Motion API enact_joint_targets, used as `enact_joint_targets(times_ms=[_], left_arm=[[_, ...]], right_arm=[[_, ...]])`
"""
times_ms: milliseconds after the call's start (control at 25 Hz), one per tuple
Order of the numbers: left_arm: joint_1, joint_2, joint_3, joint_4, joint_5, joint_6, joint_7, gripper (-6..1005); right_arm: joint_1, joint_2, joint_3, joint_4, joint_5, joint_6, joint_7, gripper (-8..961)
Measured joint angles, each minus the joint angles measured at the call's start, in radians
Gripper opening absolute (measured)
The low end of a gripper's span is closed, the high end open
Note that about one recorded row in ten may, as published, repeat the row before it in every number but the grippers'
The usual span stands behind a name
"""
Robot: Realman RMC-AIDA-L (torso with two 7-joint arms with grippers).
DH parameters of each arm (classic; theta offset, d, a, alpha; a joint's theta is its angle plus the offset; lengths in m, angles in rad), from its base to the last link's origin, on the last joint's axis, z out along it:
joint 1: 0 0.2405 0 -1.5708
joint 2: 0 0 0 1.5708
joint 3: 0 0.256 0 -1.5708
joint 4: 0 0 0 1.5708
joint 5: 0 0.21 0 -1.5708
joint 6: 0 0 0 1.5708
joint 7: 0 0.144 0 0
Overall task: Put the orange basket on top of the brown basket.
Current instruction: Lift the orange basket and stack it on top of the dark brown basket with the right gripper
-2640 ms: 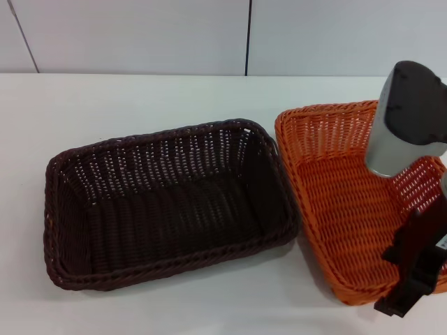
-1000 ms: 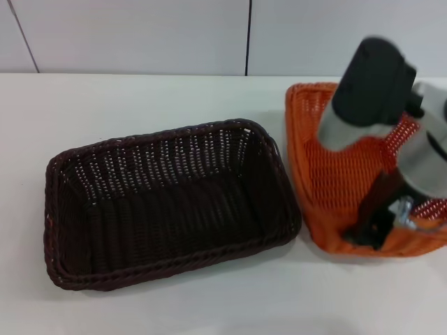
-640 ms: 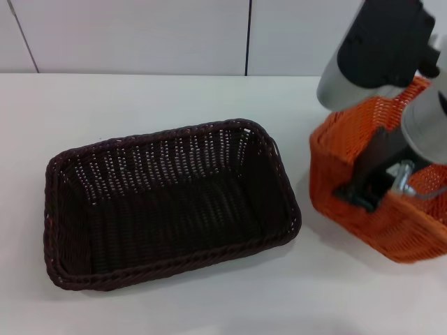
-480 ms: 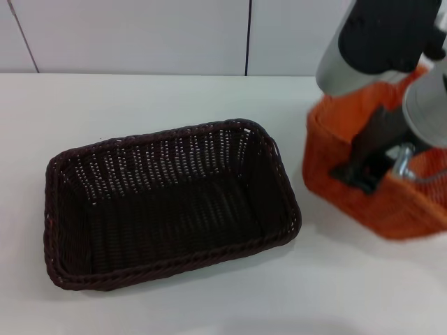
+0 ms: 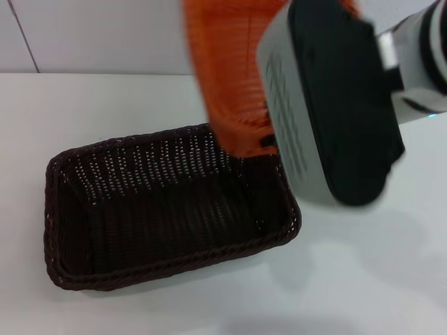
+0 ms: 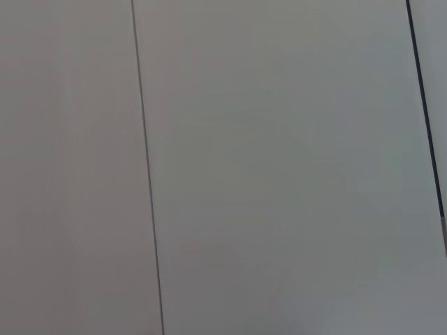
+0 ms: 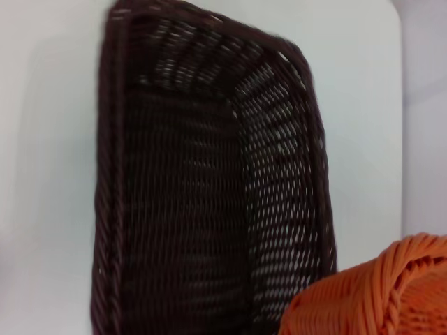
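Observation:
The orange basket (image 5: 230, 77) hangs tilted in the air, above the right end of the brown basket (image 5: 140, 164). My right arm (image 5: 328, 105) carries it and fills the upper right of the head view, hiding the gripper's fingers behind its grey and black housing. The brown basket lies empty on the white table, open side up. The right wrist view looks down into the brown basket (image 7: 202, 188), with a corner of the orange basket (image 7: 377, 293) close to the camera. The left gripper is out of view.
The white table (image 5: 363, 279) stretches around the brown basket. A pale panelled wall (image 5: 126, 35) stands behind it. The left wrist view shows only a wall panel (image 6: 279, 167).
The right arm has lifted the orange basket off the table at the right and swung it up and leftward over the brown basket's right end. The brown basket has not moved.

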Motion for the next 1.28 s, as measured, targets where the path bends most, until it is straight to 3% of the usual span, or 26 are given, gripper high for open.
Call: enact_joint_targets(times_ms=[160, 520, 760, 1280], left_arm=[[0.0, -0.001, 0.008, -0.002, -0.014, -0.001, -0.001, 740], [0.0, -0.005, 0.075, -0.028, -0.08, -0.007, -0.002, 741], [0.001, -0.005, 0.108, -0.039, -0.113, -0.006, 0.0, 740], [0.0, -0.004, 0.128, -0.046, -0.131, -0.006, -0.002, 740]], right_arm=[[-0.031, 0.0, -0.03, 0.007, 0.039, 0.02, -0.272, 137], [-0.215, 0.001, -0.116, -0.059, 0.045, 0.108, -0.71, 138], [-0.257, -0.001, -0.117, -0.034, 0.034, 0.196, -0.787, 141], [-0.277, -0.009, -0.175, 0.055, -0.026, 0.299, -0.849, 146]])
